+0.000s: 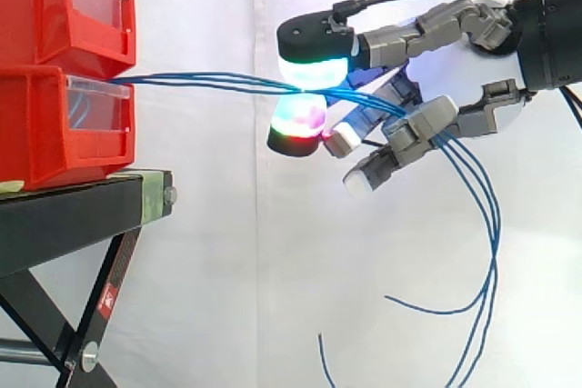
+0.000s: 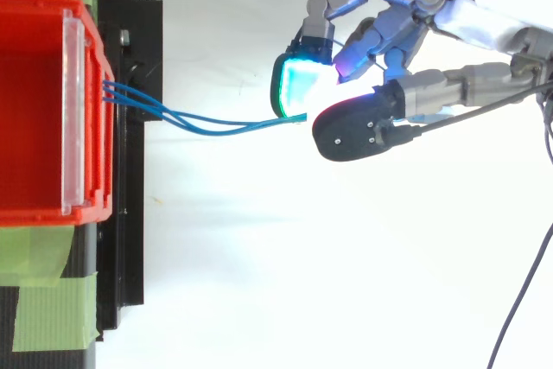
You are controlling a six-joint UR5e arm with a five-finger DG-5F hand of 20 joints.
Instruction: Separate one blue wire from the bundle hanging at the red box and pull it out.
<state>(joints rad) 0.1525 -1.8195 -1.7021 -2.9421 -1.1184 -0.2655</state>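
Observation:
Several thin blue wires (image 1: pixel 209 82) run from the front of the lower red bin (image 1: pixel 64 120) rightward into my hand (image 1: pixel 473 88). My thumb pad and a fingertip (image 1: pixel 314 68) pinch the strands between them, glowing cyan above and red-green below. Past the hand the wires' loose ends (image 1: pixel 486 252) hang down in long curves. In the top view the blue wires (image 2: pixel 207 124) leave the red bin (image 2: pixel 39 110) and reach the glowing fingertip (image 2: pixel 294 84) of the hand (image 2: pixel 406 32). How many strands sit in the pinch is unclear.
A second red bin (image 1: pixel 68 6) is stacked on the lower one; both rest on a black stand (image 1: pixel 82 211) with crossed legs. Green tape (image 2: pixel 52 300) marks the stand's top. A white curtain hangs behind.

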